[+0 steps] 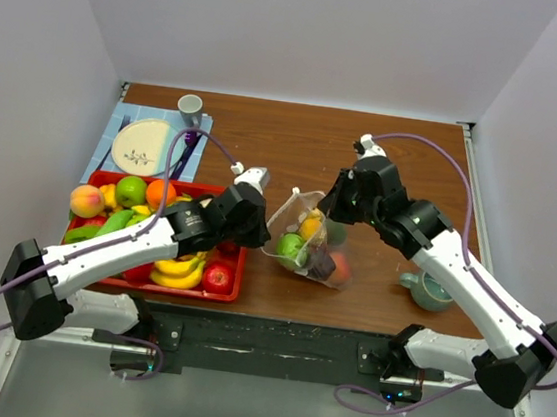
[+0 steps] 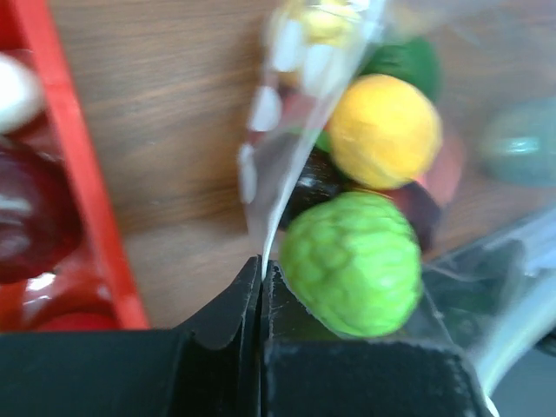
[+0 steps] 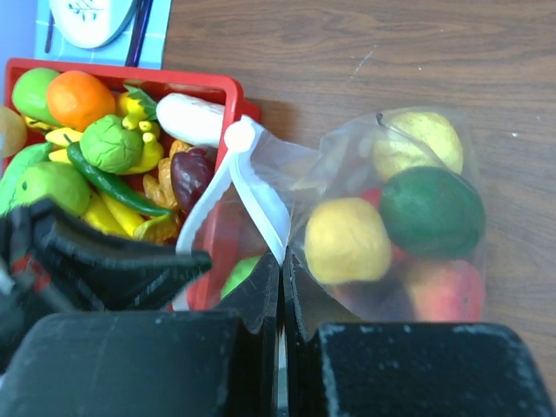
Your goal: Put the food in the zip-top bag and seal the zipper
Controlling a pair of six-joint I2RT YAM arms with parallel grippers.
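The clear zip-top bag [image 1: 307, 240] lies on the wooden table, holding several pieces of food: a bumpy green fruit [image 2: 352, 261], a yellow one [image 2: 382, 130], a dark green one [image 3: 432, 208] and a pale pear [image 3: 417, 143]. My left gripper [image 2: 262, 265] is shut on the bag's left mouth edge. My right gripper [image 3: 282, 259] is shut on the white zipper [image 3: 261, 187], whose two strips still gape apart. More food fills the red tray [image 1: 198, 295]: peach [image 1: 86, 200], orange [image 1: 160, 192], bananas [image 1: 179, 273], red apple [image 1: 217, 278].
A plate [image 1: 143, 145] on a blue mat and a grey cup [image 1: 190, 109] sit at the back left. A teal mug [image 1: 430, 289] stands near the front right, close to the right arm. White walls enclose the table.
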